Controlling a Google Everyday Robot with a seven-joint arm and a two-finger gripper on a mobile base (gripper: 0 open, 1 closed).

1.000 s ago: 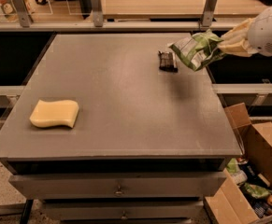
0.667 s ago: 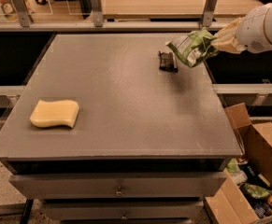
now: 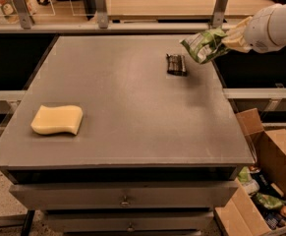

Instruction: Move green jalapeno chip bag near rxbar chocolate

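Observation:
The green jalapeno chip bag (image 3: 204, 44) is a crinkly green bag with a white panel, held in the air over the table's far right edge. My gripper (image 3: 227, 41) is starting to open at the bag's right end, and the white arm reaches in from the right. The rxbar chocolate (image 3: 176, 65) is a small dark bar lying flat on the grey table (image 3: 132, 112), just below and left of the bag. The bag hangs a little above and to the right of the bar, not touching it.
A yellow sponge (image 3: 57, 120) lies near the table's front left. An open cardboard box (image 3: 268, 181) with several small items stands on the floor at the lower right. A railing and a wooden counter run behind the table.
My gripper has moved the chip bag slightly toward the back of the table. The bar and the sponge have not moved.

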